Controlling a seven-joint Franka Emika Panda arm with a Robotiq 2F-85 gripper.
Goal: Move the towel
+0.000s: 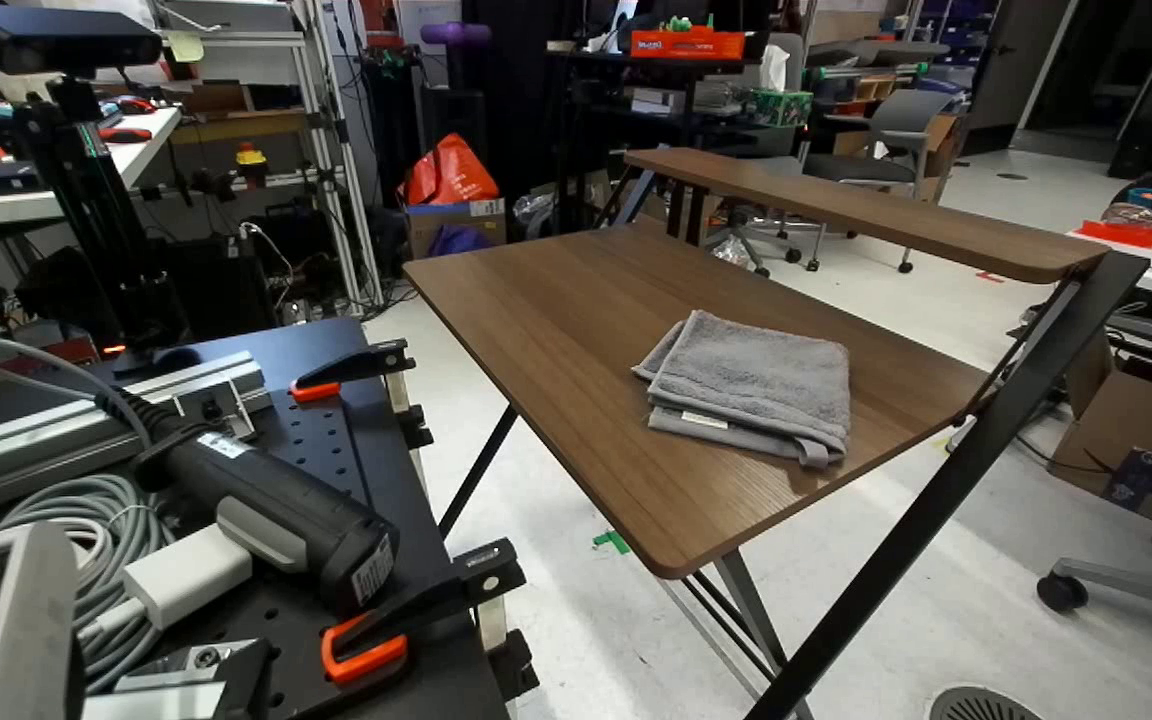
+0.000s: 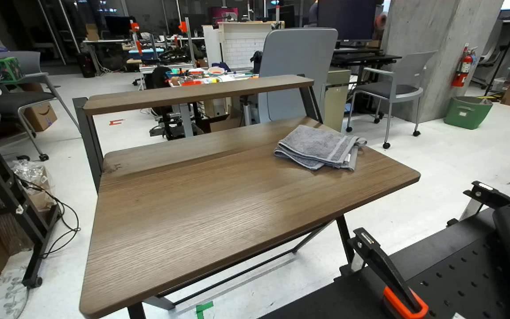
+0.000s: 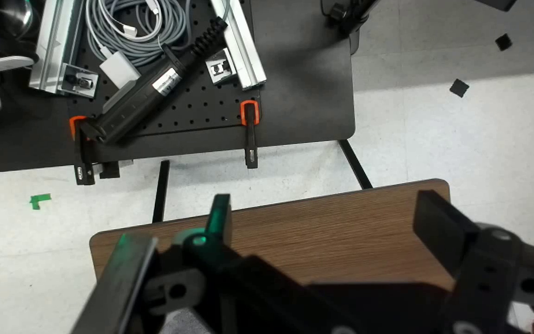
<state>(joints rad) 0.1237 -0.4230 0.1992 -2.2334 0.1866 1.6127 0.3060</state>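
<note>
Wrist view: lower left, a grey sliver of towel [image 3: 184, 324], the rest hidden or cut off; then the gripper [image 3: 325, 215], jaws spread wide, holding nothing. In an exterior view, the brown tabletop [image 2: 184, 212] carries the folded towel toward its right end, loop [image 2: 361, 141] pointing right, long axis hard to judge.

No word or number legible. Beyond pincer [image 3: 325, 222] in wrist view, toward picture's left: black tool [image 3: 132, 111] with white label [image 3: 166, 82], print too small. Nearer pincer: clamps [image 3: 251, 137] with pale markings, unreadable. White tag [image 1: 704, 420] on towel [image 1: 761, 370] in both exterior views, blurred. In exterior view, white lettering on orange box [image 1: 688, 43], smeared. In exterior view, smile-like mark on cardboard box [image 2: 36, 118]; label on fire extinguisher [image 2: 460, 79], illegible.
</note>
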